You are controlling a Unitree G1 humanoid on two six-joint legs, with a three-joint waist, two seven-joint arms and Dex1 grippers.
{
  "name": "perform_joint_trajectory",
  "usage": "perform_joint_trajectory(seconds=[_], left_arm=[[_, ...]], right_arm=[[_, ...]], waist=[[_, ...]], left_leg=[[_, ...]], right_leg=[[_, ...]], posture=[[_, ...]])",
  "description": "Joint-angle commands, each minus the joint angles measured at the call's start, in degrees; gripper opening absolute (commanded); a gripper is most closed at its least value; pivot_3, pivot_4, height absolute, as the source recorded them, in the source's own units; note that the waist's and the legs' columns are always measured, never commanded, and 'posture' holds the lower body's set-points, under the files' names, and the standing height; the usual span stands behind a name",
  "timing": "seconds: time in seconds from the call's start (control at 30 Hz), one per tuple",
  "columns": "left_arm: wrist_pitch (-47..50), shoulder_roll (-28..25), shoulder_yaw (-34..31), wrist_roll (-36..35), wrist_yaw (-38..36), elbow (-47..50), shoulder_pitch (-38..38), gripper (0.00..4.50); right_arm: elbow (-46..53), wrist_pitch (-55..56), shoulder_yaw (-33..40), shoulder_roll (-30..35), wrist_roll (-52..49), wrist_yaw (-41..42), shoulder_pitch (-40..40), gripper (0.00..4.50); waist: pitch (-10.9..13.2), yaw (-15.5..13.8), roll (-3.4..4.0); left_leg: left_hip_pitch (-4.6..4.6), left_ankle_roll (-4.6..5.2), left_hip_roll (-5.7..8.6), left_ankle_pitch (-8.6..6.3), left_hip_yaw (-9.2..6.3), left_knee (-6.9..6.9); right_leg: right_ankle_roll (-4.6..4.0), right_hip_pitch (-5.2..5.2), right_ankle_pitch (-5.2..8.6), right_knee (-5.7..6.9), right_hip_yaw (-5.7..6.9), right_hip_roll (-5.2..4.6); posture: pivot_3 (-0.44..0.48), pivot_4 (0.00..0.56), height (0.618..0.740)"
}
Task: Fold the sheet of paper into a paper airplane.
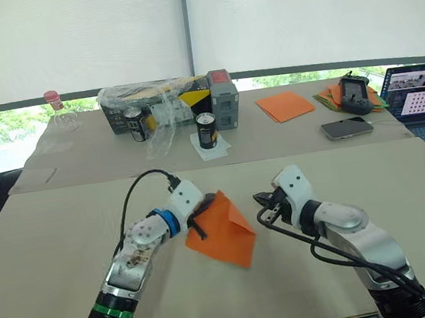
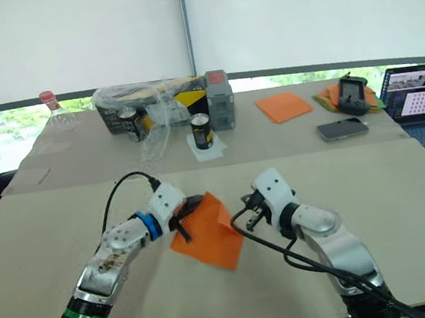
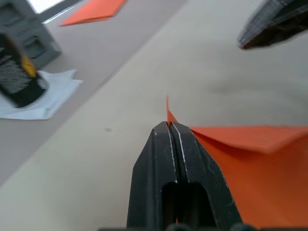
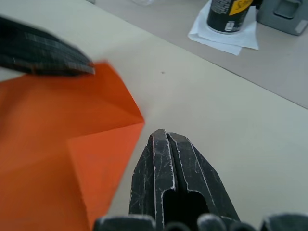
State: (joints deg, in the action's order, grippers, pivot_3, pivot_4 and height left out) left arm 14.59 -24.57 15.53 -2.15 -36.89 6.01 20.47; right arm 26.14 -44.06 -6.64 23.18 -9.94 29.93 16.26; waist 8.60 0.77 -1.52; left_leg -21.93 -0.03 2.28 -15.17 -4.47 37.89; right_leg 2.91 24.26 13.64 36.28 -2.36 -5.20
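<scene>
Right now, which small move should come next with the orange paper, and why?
Probably bring the right tool to the sheet of paper to press the folded flap flat. The left tool is shut on the paper's edge, while the right one is shut, holds nothing and sits just beside it.

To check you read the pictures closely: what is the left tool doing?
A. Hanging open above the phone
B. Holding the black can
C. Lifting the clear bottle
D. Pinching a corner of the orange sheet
D: the left tool is shut on a corner of the sheet of paper, as its wrist view shows.
</scene>
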Motion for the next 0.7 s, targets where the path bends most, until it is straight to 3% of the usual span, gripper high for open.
perform_joint_trajectory(seconds=[0.03,0.17,0.7], left_arm=[[-2.3,-0.8,1.8,2.6,-0.9,1.7,-0.2,0.05],[-4.3,-2.4,4.1,6.2,-1.7,0.5,-0.2,0.05],[-2.9,-2.2,6.8,8.7,-5.4,1.0,-0.6,0.05]], right_arm=[[4.2,-1.5,-0.9,0.9,-2.4,1.5,-1.2,0.0],[4.7,-3.8,-2.8,1.7,-3.4,1.8,-3.5,0.0],[4.1,-5.2,-2.8,0.7,-3.3,-1.9,-4.2,0.0]], waist=[[0.0,0.0,0.0],[0.0,0.0,0.0],[0.0,0.0,0.0]], left_leg=[[-0.01,0.0,0.0,0.0,-0.01,0.0],[0.04,0.01,0.01,0.0,-0.01,0.02],[0.07,0.01,0.02,0.0,0.0,0.37]], right_leg=[[0.0,0.0,0.0,0.01,0.01,0.01],[0.0,-0.02,0.0,0.06,0.02,0.01],[0.01,-0.01,0.01,0.52,0.01,0.03]], posture=[[0.0,0.15,0.74],[0.0,0.15,0.74],[0.0,0.15,0.74]])
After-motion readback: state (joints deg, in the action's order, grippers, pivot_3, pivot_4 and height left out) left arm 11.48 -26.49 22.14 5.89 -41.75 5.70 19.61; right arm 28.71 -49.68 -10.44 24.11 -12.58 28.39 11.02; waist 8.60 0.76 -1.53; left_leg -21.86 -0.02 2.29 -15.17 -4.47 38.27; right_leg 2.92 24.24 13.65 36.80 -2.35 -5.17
